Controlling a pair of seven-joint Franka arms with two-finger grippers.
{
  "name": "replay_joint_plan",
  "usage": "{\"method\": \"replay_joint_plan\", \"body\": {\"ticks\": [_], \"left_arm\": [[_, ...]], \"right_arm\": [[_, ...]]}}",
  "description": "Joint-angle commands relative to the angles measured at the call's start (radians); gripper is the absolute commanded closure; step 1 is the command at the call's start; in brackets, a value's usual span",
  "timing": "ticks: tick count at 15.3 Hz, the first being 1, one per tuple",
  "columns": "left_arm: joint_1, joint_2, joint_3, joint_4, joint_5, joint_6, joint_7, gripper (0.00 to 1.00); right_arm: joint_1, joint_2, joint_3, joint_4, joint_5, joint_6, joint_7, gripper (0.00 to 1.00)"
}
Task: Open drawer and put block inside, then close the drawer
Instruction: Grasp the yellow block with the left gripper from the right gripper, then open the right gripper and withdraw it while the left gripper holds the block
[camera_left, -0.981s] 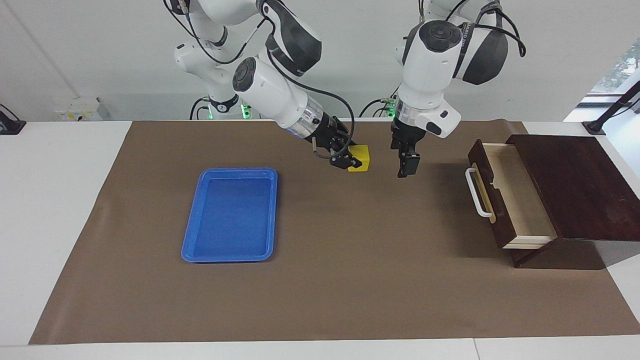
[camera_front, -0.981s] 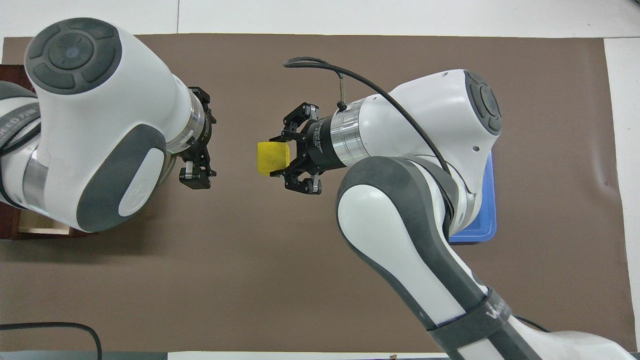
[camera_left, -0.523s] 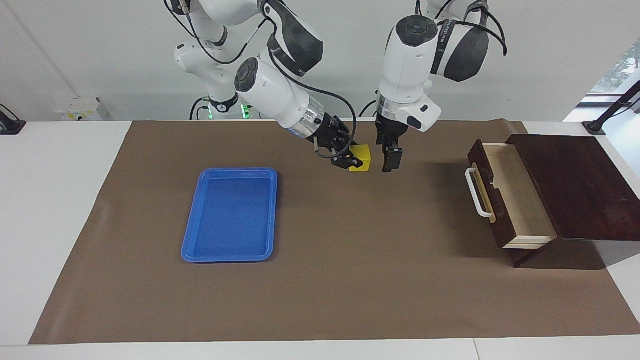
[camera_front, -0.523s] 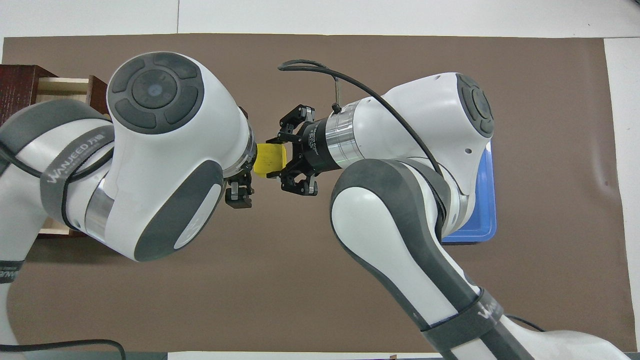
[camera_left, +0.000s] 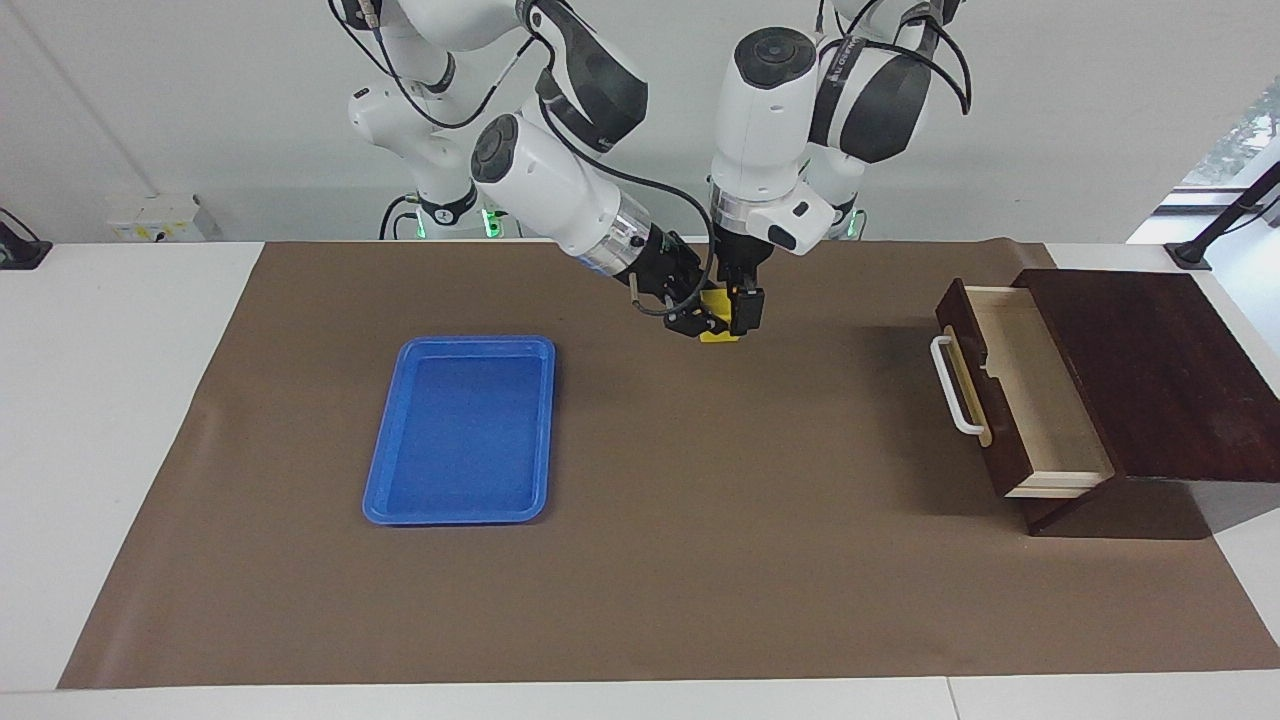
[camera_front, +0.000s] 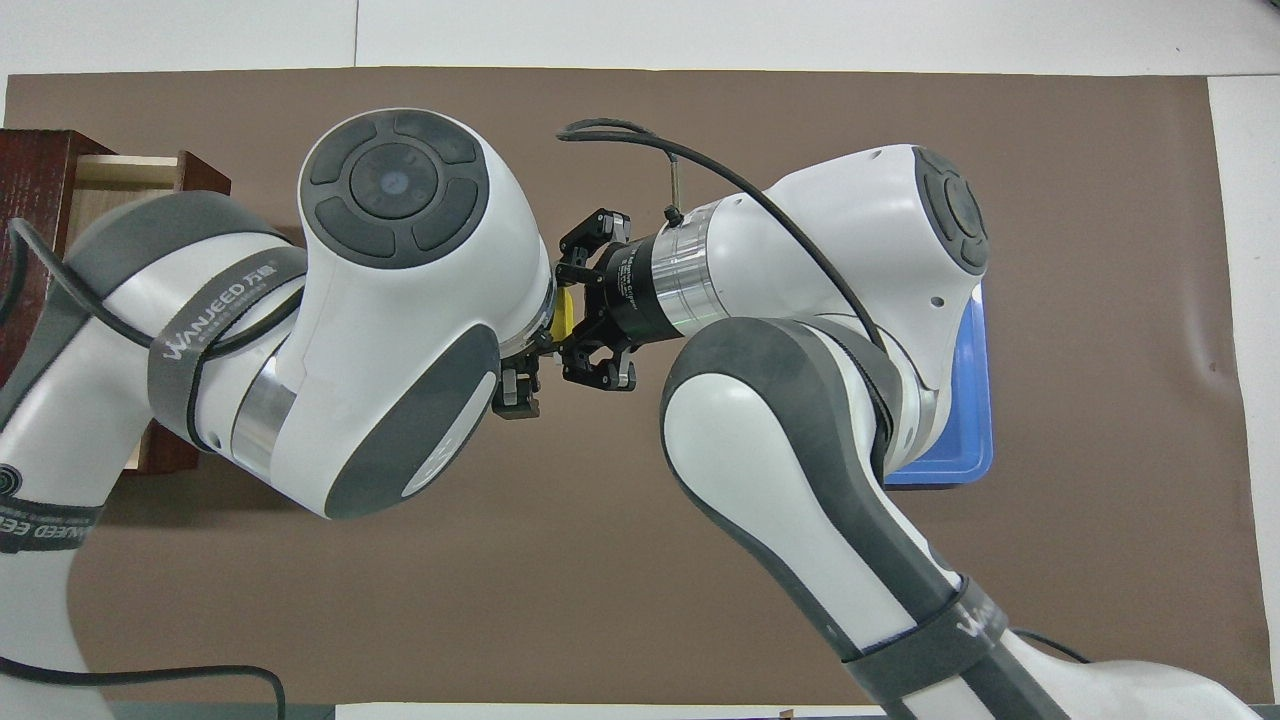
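One block, one drawer, one tray

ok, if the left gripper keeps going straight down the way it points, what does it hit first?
The small yellow cube held by the right gripper; the left gripper already sits around it, contact unclear.
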Motion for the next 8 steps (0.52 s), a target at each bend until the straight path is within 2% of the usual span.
{"method": "replay_joint_plan", "body": {"ticks": [1,3,5,8], "left_arm": [[-0.023,0.021,0.017,0.038,0.024,-0.031,-0.016,0.33],[-0.022,0.021,0.023,0.039,0.022,-0.028,-0.016,0.6],[-0.011,0.021,0.022,0.044,0.014,-0.03,-0.012,1.0],[-0.01,0.025,0.023,0.046,0.013,-0.019,-0.009,1.0]], "right_arm": [[0.003,-0.003,-0.001,-0.003,0.029,0.021,-0.015,1.0],[0.003,-0.003,-0.001,-0.001,0.029,0.021,-0.015,1.0],[0.003,-0.003,-0.001,-0.001,0.029,0.019,-0.015,1.0],[0.003,-0.003,-0.001,-0.001,0.028,0.019,-0.013,1.0]]}}
